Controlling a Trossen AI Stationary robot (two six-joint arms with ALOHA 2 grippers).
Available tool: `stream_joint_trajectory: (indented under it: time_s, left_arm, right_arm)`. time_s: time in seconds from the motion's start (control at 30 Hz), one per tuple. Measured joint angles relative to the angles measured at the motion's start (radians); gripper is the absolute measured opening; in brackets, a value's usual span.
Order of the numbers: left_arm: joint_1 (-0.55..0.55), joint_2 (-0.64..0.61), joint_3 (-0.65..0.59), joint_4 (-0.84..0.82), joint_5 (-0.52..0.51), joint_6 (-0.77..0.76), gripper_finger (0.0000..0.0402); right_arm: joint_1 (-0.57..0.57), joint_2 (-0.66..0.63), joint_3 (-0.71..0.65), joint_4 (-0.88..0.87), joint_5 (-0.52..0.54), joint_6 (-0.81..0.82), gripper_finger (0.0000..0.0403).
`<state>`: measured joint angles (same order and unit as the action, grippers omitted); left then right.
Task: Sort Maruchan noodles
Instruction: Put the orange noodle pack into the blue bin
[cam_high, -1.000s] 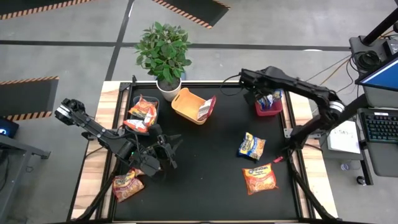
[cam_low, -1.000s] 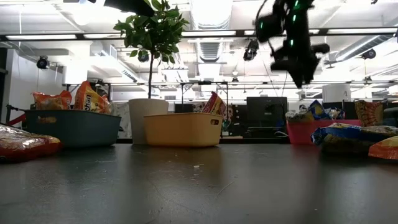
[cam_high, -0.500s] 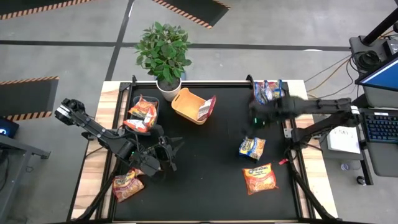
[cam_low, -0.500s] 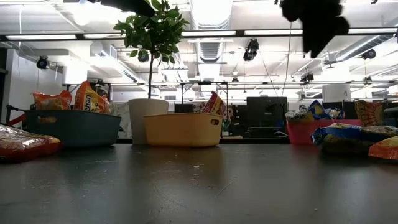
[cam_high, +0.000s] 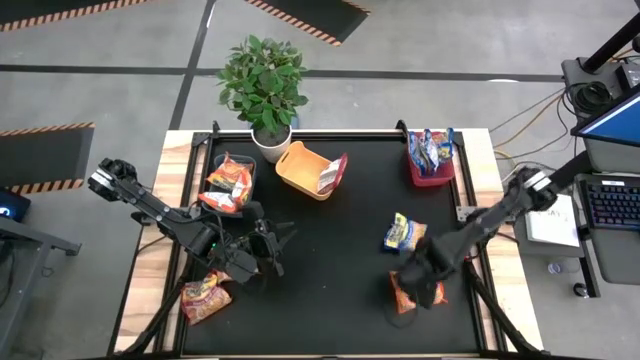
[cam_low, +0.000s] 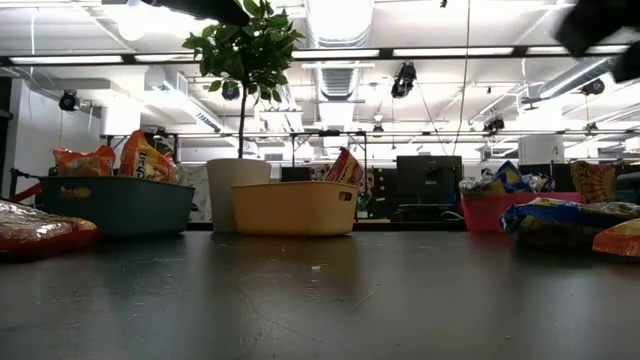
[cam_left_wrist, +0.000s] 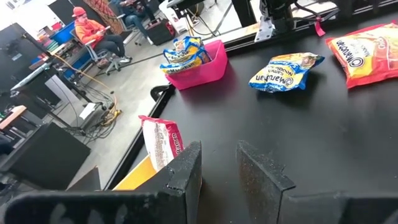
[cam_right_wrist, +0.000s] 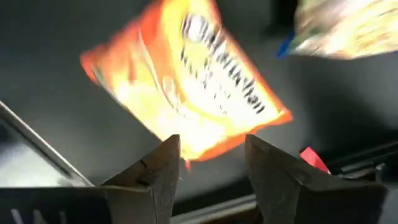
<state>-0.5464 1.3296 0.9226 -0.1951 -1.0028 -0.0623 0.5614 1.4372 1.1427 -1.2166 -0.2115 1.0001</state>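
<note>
An orange noodle packet (cam_right_wrist: 186, 81) lies flat on the black mat near the table's front right, partly hidden under my right arm in the high view (cam_high: 399, 292). My right gripper (cam_right_wrist: 208, 155) hangs open above it, pointing down, clear of it. A blue-and-yellow packet (cam_high: 405, 232) lies flat just beyond. Another orange packet (cam_high: 205, 297) lies at the front left. My left gripper (cam_left_wrist: 217, 165) waits open and empty above the mat's left part (cam_high: 278, 243).
A teal bin (cam_high: 230, 178) with orange packets stands at the far left. An orange bin (cam_high: 300, 168) holds a pinkish-red packet (cam_high: 332, 173). A red bin (cam_high: 430, 162) with blue packets is at the far right. A potted plant (cam_high: 263, 85) stands behind.
My right gripper has swung from above the red bin at the far right toward the table's near edge, sinking a little and tipping to point down, and now hangs over the orange packet. The packets have not moved.
</note>
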Motion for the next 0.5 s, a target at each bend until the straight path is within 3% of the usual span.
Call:
stream_joint_trajectory:
  time_s: [0.2, 0.4, 0.5]
  left_arm:
    - [0.000, 0.000, 0.000, 0.000, 0.000, -0.031, 0.0084]
    - [-0.001, 0.000, 0.000, 0.000, 0.001, -0.065, 0.0084]
    - [-0.001, 0.000, 0.000, 0.000, 0.001, -0.091, 0.0084]
  right_arm:
    - [0.136, 0.108, -0.023, -0.001, 0.000, -0.064, 0.0124]
    - [0.150, 0.149, -0.031, 0.034, 0.080, -0.068, 0.0023]
    - [0.149, 0.156, -0.048, 0.119, 0.130, -0.069, 0.0014]
